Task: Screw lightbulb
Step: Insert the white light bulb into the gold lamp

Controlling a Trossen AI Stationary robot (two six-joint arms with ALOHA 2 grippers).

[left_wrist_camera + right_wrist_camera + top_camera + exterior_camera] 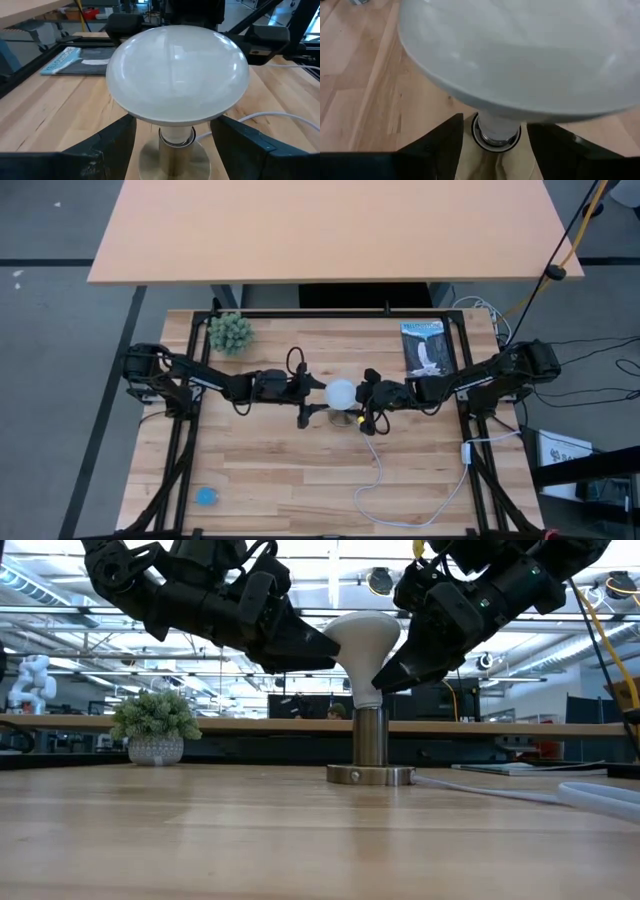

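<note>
The lightbulb [341, 392] is sitting near the middle of the wooden table [300, 480], standing upright with its narrow neck down in a metal socket [370, 750] whose round base is resting flat on the boards. In the low view the white globe [365, 638] is rising above the silvery post, and both arms are crowding in on it from above.

The left gripper [312, 392] is reaching in from nine o'clock of the bulb, its two dark fingers [107, 145] spread and standing to either side of the neck under the globe, with daylight showing between each finger and the neck (no pinch that I can see from its own wrist camera). The right gripper [368, 395] is coming in from three o'clock, and its fingers [442, 145] are likewise spread, straddling the neck just above the socket collar [496, 135] without clearly pressing on it. Whether either tip is brushing the globe itself I cannot tell.

A white cord [385, 490] is trailing from the socket toward five o'clock and looping near the table's edge. A small potted plant [230, 332] is standing at ten o'clock of the bulb, a booklet [427, 348] is lying at two o'clock, and a little blue object [206, 496] is resting at seven o'clock, well apart from everything.
</note>
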